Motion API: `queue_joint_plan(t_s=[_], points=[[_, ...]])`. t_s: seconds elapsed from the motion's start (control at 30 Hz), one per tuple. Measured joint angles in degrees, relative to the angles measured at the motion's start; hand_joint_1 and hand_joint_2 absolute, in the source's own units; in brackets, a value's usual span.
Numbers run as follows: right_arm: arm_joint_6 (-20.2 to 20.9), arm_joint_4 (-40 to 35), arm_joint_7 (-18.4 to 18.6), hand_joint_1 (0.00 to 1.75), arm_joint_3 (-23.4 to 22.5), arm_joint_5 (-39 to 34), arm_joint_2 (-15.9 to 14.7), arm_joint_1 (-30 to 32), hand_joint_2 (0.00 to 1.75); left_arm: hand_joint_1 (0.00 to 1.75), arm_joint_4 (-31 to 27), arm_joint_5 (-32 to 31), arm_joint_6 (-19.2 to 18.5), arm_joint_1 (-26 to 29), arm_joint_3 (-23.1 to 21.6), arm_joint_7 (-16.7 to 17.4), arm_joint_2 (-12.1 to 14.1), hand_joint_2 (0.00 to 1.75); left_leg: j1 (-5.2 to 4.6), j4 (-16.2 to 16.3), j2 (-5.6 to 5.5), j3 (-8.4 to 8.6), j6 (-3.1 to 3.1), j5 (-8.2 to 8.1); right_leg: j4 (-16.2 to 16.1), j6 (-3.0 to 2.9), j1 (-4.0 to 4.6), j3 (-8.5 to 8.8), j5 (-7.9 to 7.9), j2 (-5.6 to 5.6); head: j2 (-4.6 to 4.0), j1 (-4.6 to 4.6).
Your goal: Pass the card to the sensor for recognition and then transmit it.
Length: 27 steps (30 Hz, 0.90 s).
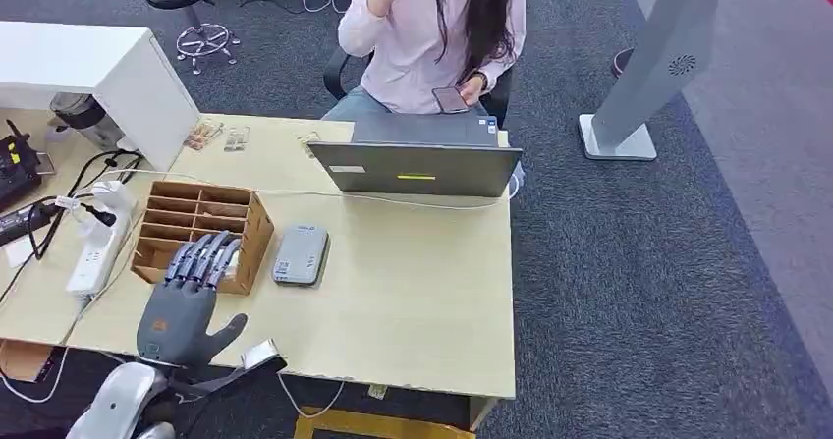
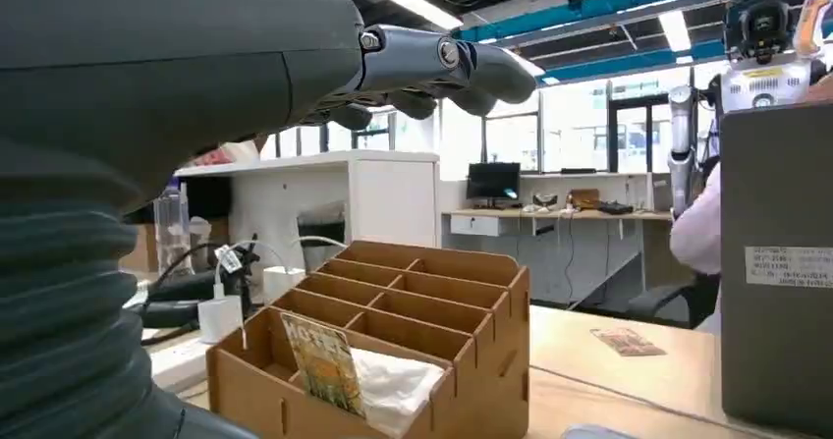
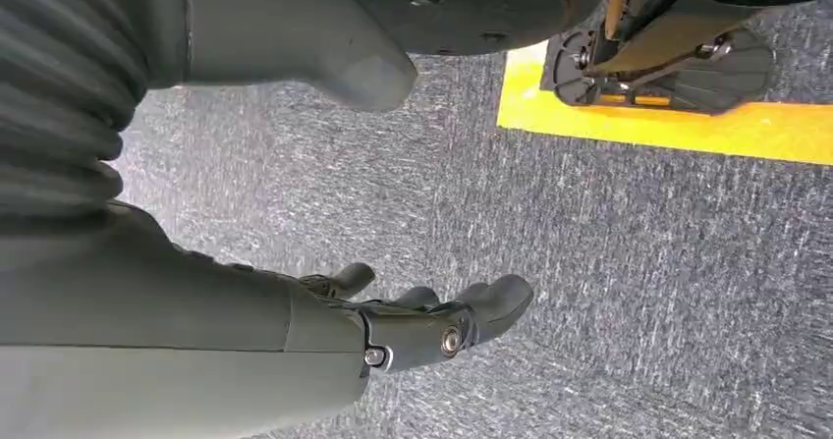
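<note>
because the card [image 2: 322,360] is standing in the organizer's [image 1: 201,233] near compartment, the left hand [image 1: 187,301] is hovering above, fingers spread, holding nothing; right hand [image 3: 295,341] is hanging loosely open over carpet.

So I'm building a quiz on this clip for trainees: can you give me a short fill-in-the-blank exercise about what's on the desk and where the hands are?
1. The left hand hovers over the near end of the wooden ____, holding nothing.
2. A card stands in the organizer's ____ compartment, beside white tissue.
3. The grey sensor lies on the desk between the organizer and the ____.
4. The right hand hangs above the grey ____.

Missing words: organizer; nearest; laptop; carpet
</note>
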Motion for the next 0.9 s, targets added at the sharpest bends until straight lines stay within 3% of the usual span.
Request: queue_joint_plan(t_s=[0.03,0.13,0.23,0.4,0.9], points=[[0.0,0.0,0.0,0.0,-0.1,0.0,0.0,0.0,1.75,0.0,-0.1,0.0,-1.2,0.0,0.1,0.2,0.0,1.75,0.0,0.0,-0.02,0.0,0.0,0.0,0.0,0.0,0.0,0.01,0.0,-0.03,0.0,0.0],[0.0,0.0,0.0,0.0,-0.2,0.0,0.0,0.0,1.75,0.0,-0.1,1.3,-9.7,0.0,0.6,3.1,1.3,1.75,0.0,0.0,-0.04,0.0,0.0,0.0,0.0,0.0,0.0,0.01,0.0,-0.04,0.0,0.0],[0.4,0.0,-0.2,0.0,-0.2,0.0,0.0,0.0,1.75,0.0,1.2,3.2,-14.2,-0.8,2.8,3.7,3.5,1.75,0.01,0.0,-0.05,0.02,-0.02,0.02,0.0,0.0,0.01,0.0,0.0,-0.05,0.0,-0.02],[1.0,0.0,0.0,0.0,-0.2,0.0,0.0,0.0,1.75,0.0,4.4,4.1,-15.7,-4.1,4.8,3.6,5.1,1.75,0.03,0.0,-0.08,0.02,-0.03,0.02,0.0,0.0,0.03,0.01,0.0,-0.07,0.0,-0.02],[2.1,0.0,0.3,0.0,-0.2,0.3,-0.1,-0.1,1.75,0.0,12.8,3.8,-17.3,-12.2,4.9,4.7,5.8,1.75,0.01,0.0,-0.08,0.01,-0.02,0.02,0.0,0.01,0.02,0.01,0.02,-0.06,0.0,0.0]])
